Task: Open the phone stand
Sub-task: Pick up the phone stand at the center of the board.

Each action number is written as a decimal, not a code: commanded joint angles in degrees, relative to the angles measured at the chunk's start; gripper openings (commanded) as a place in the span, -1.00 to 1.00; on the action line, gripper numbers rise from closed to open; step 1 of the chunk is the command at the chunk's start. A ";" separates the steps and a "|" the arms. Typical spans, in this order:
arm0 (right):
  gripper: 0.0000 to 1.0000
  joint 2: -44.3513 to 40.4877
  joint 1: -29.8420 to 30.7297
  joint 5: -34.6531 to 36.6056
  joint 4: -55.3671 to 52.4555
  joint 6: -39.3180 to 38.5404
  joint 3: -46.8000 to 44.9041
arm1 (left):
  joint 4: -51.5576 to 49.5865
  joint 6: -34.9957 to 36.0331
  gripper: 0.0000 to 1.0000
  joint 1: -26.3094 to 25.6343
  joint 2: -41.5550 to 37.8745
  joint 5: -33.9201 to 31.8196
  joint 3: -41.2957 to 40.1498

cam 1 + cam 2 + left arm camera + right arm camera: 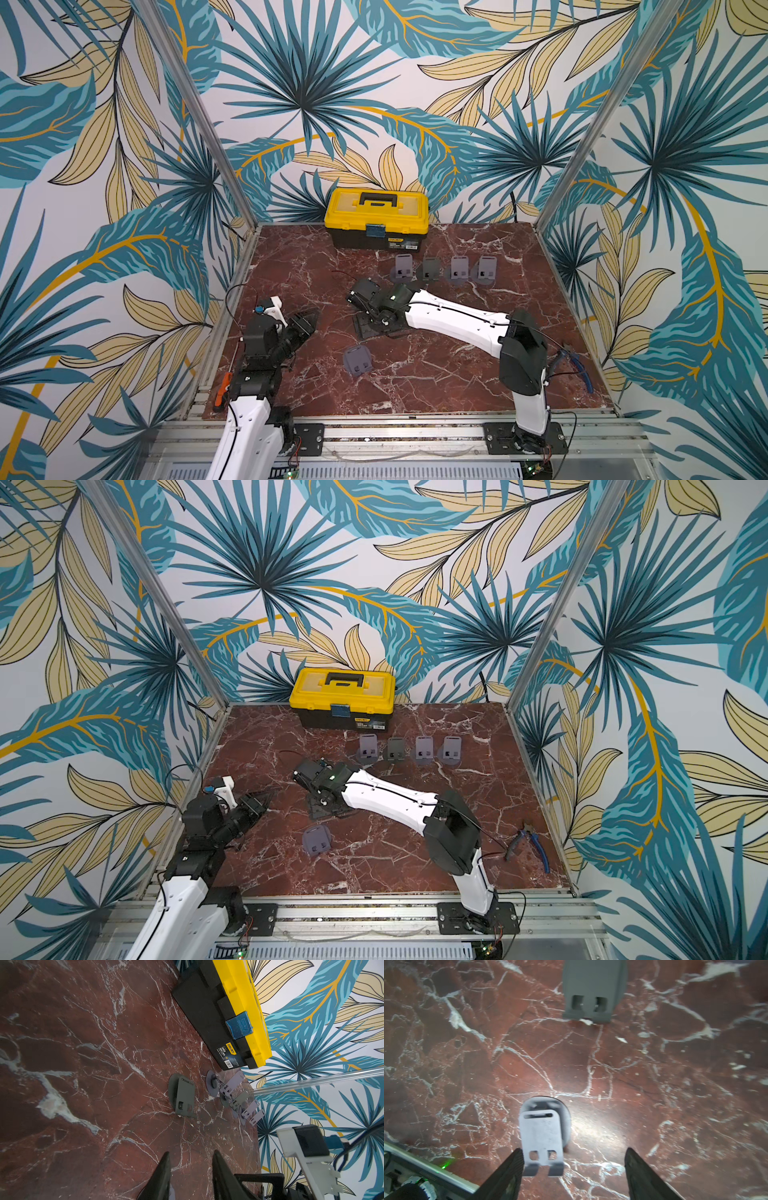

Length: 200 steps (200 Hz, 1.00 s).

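Not yet opened: phone stand point(542, 1138), out in front of the toolbox point(376, 218) past the row of raised stands point(459, 268), still folded flat beside one finger of wide, empty right gripper point(574, 1150); left gripper point(191, 1151) slightly parted, empty; flat stand point(357, 360) farther out, untouched.

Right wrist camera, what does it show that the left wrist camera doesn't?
Only the right wrist view: a folded phone stand close beside one of the right fingers, not gripped, and a metal rail. Only the left wrist view: the yellow toolbox, a row of four opened stands and the wallpaper. Both: the red marble table, open fingers, the left fingers holding nothing, and one stand folded flat: a grey folded stand on the right wrist, a dark folded stand on the left; same one or not, I cannot tell.
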 commanded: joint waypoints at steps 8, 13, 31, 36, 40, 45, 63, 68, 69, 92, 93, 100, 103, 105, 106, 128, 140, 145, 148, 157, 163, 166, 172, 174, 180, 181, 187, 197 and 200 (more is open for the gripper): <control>0.53 3.59 1.17 -3.10 -2.76 -0.84 2.33 | -2.12 -0.22 -0.31 0.91 -1.90 -0.86 -1.57; 0.53 4.14 1.24 -3.33 -2.98 -0.91 2.64 | -2.32 -0.22 -0.31 0.94 -2.17 -0.87 -1.74; 0.53 5.66 1.79 -3.88 -3.61 -1.35 3.49 | -2.98 -0.42 -0.31 1.08 -3.12 -0.92 -2.27; 0.53 6.06 1.93 -4.11 -3.76 -1.55 3.71 | -3.11 -0.49 -0.31 1.13 -3.30 -0.82 -2.43; 0.53 6.40 2.11 -4.24 -3.89 -1.72 3.85 | -3.14 -0.51 -0.31 1.17 -3.51 -0.83 -2.51; 0.53 6.78 2.27 -4.25 -3.98 -1.93 4.01 | -3.22 -0.59 -0.31 1.14 -3.75 -0.81 -2.70; 0.53 8.08 2.59 -4.37 -5.05 -2.95 5.09 | -3.23 -0.81 -0.31 1.26 -4.15 -0.70 -3.07; 0.53 8.53 2.63 -4.38 -5.42 -3.22 5.55 | -3.23 -0.86 -0.31 1.33 -4.16 -0.69 -3.12; 0.53 8.58 2.71 -4.35 -5.49 -3.29 5.63 | -3.23 -0.86 -0.31 1.34 -4.20 -0.65 -3.14; 0.53 10.19 3.28 -4.52 -6.86 -3.99 7.36 | -3.31 -0.86 -0.31 1.33 -4.33 -0.64 -3.16; 0.53 10.25 3.29 -4.51 -6.87 -3.94 7.42 | -3.31 -0.86 -0.31 1.34 -4.33 -0.67 -3.16; 0.53 10.61 3.45 -4.59 -6.91 -4.09 7.63 | -3.31 -0.86 -0.31 1.40 -4.41 -0.65 -3.24; 0.53 10.72 3.48 -4.59 -6.97 -4.22 7.78 | -3.31 -0.85 -0.31 1.38 -4.42 -0.62 -3.25; 0.53 10.85 3.51 -4.59 -6.98 -4.22 7.85 | -3.31 -0.85 -0.31 1.40 -4.47 -0.68 -3.25; 0.53 10.89 3.54 -4.59 -7.02 -4.23 7.92 | -3.36 -0.86 -0.31 1.38 -4.49 -0.69 -3.25; 0.53 12.01 3.79 -5.02 -7.30 -4.40 8.70 | -3.46 -0.86 -0.31 1.39 -4.64 -0.69 -3.47; 0.53 12.65 3.90 -5.36 -7.41 -4.54 9.03 | -3.49 -0.85 -0.31 1.37 -4.90 -0.58 -3.60; 0.53 12.91 3.86 -5.47 -7.43 -4.63 9.17 | -3.58 -0.86 -0.31 1.43 -4.93 -0.61 -3.67; 0.53 13.07 3.91 -5.60 -7.42 -4.66 9.22 | -3.61 -0.86 -0.31 1.48 -4.99 -0.59 -3.69; 0.53 13.50 3.98 -5.65 -7.50 -4.80 9.53 | -3.88 -0.84 -0.31 1.52 -5.33 -0.66 -3.77; 0.53 13.77 3.96 -5.77 -7.66 -4.88 9.82 | -4.01 -0.93 -0.31 1.49 -5.67 -0.68 -3.85; 0.53 13.92 3.94 -5.80 -7.84 -4.93 9.90 | -4.09 -0.93 -0.31 1.49 -5.80 -0.69 -3.91; 0.53 14.20 3.99 -5.82 -8.05 -5.01 10.22 | -4.21 -1.03 -0.31 1.52 -6.15 -0.83 -3.95; 0.53 14.29 4.01 -5.82 -8.12 -5.10 10.37 | -4.33 -1.03 -0.31 1.48 -6.28 -0.88 -3.95; 0.53 14.55 4.10 -5.97 -8.20 -5.16 10.65 | -4.43 -1.06 -0.31 1.60 -6.58 -0.83 -4.04; 0.53 14.58 4.10 -5.98 -8.20 -5.14 10.68 | -4.49 -1.09 -0.31 1.56 -6.60 -0.85 -4.08; 0.53 14.85 4.15 -6.08 -8.31 -5.24 10.92 | -4.61 -1.20 -0.31 1.53 -6.86 -0.90 -4.17; 0.53 15.29 4.22 -6.19 -8.55 -5.25 11.36 | -4.86 -1.20 -0.31 1.61 -7.19 -0.86 -4.29; 0.53 15.48 4.31 -6.25 -8.64 -5.30 11.46 | -4.90 -1.21 -0.31 1.54 -7.23 -0.95 -4.30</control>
